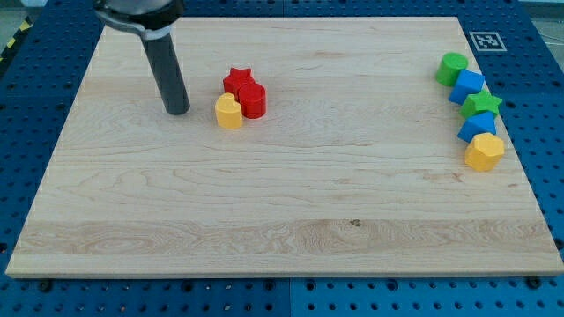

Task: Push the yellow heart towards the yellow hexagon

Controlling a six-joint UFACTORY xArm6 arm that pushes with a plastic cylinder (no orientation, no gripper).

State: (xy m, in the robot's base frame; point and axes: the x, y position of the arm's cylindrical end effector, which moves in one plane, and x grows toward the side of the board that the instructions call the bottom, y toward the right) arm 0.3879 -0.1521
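Note:
The yellow heart (pixel 228 112) lies left of the board's middle, near the view's top. It touches a red round block (pixel 253 100), and a red star (pixel 237 80) sits just above them. The yellow hexagon (pixel 484 151) lies at the view's right edge of the board. My tip (pixel 177 111) rests on the board a short way to the left of the yellow heart, apart from it.
A column of blocks stands at the view's right above the yellow hexagon: a green round block (pixel 452 67), a blue block (pixel 469 86), a green star (pixel 482 105) and another blue block (pixel 477 127). The wooden board (pixel 282 211) ends close beside them.

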